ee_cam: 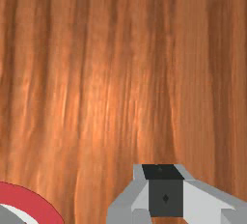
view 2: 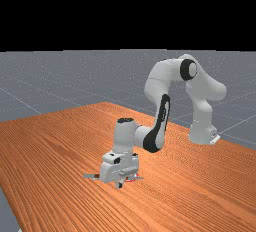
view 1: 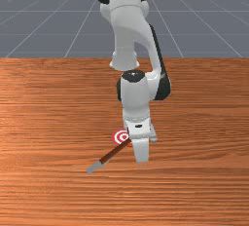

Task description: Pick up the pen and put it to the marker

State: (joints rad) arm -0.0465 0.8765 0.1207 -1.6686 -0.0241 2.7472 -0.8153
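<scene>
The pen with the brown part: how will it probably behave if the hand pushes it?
The pen runs long and straight, so it is probably stiff. Being so thin, it is likely light. Pushed near its grey end, it might swing round.

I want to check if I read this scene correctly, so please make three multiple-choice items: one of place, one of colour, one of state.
1. In the front view, where is the pen's visible grey end?
A) beyond the round marker, far from the camera
B) on the front view's left, nearer the camera than the marker
C) at the front view's right edge

2. Which colours have the marker's rings?
A) red and white
B) blue and yellow
C) green and black

3. How is the pen seen in the front view?
A) broken in two
B) whole, standing upright
C) slanting, partly hidden by the end effector

1 B: the grey end is lower and further left than the rings.
2 A: red rings alternate with white.
3 C: its brown shaft runs slantwise under the hand.
</scene>
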